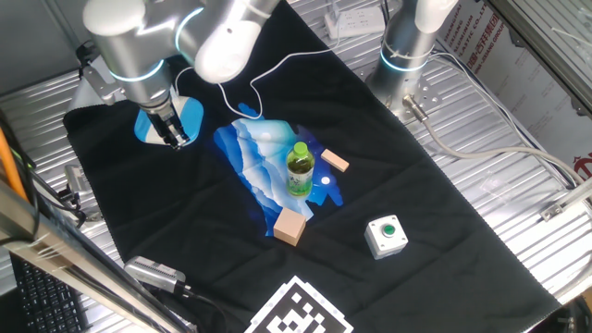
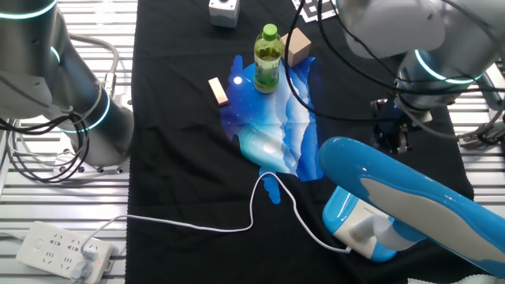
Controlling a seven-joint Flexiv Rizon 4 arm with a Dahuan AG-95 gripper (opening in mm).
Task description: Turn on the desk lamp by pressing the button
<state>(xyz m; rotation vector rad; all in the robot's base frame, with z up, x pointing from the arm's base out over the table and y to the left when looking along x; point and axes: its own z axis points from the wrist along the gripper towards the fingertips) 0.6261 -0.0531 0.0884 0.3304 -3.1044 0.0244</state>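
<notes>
Black cloth covers the table, and at its far left the desk lamp (image 1: 190,115) sits with the gripper (image 1: 176,139) hanging above its blue base, finger gap impossible to make out, while the green bottle (image 1: 299,168), two wooden blocks and the white button box (image 1: 386,235) stand well off to the right.

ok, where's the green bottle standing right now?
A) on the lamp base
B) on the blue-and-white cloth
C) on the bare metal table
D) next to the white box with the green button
B: the green bottle stands upright on the blue-and-white cloth, between the two wooden blocks, apart from the lamp base.
</notes>
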